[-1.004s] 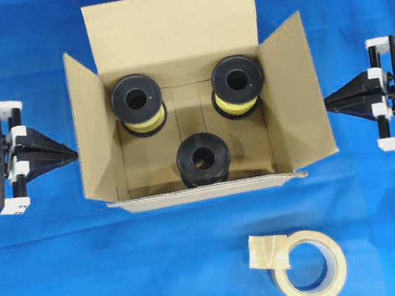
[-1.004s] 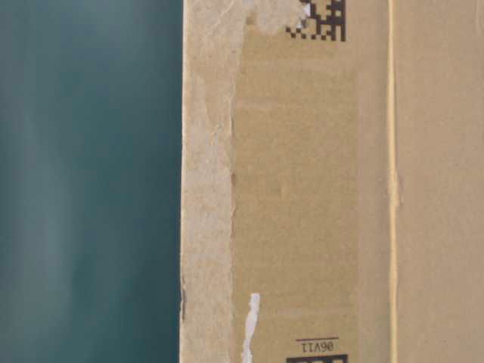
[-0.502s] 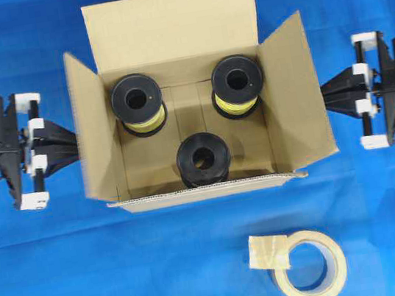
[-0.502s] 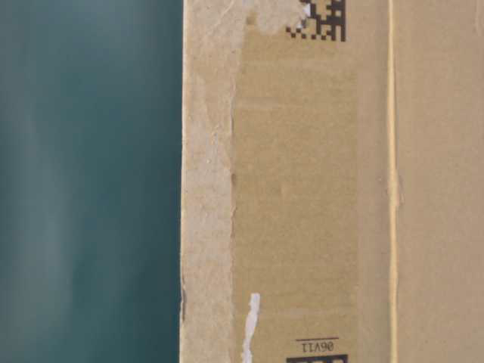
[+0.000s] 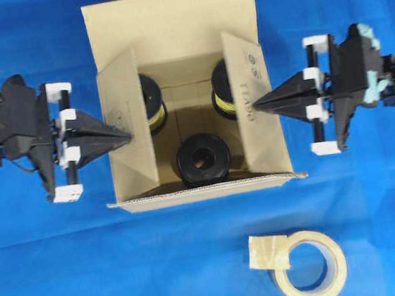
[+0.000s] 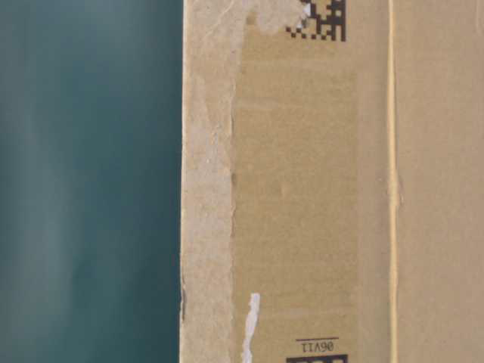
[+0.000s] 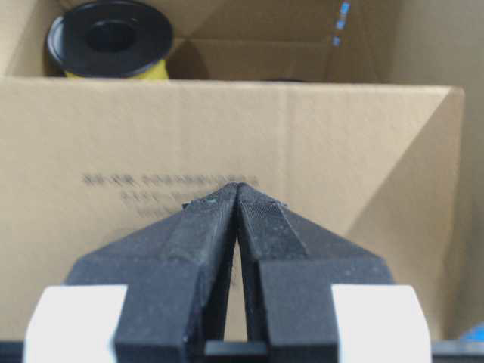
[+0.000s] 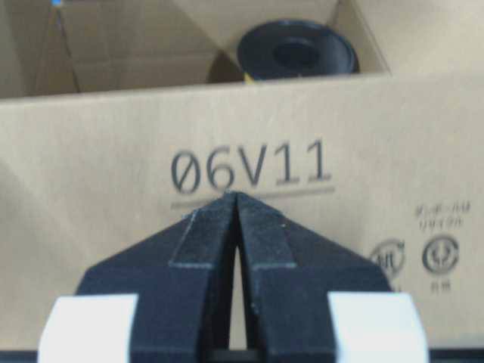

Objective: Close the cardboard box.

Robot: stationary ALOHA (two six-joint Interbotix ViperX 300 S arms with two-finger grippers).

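At the centre of a blue table point(image 5: 199, 259), the cardboard box point(image 5: 171, 21) stands with both side flaps pushed inward by two robot arms.

Printing on the right flap point(image 5: 253, 95) reads "06V11", with small round certification marks beside it; the left flap point(image 5: 128, 121) carries lines of print too blurred to read. A second ago both flaps splayed outward and the arms sat back near the table edges; now the left gripper point(image 5: 127, 135) and right gripper point(image 5: 260, 101) press their tips on the flaps, fingers pinched together and holding nothing. Three black spools sit inside, the front spool point(image 5: 203, 158) in full view, two yellow-wound ones partly hidden. A tape roll point(image 5: 310, 267) lies nearer the camera.
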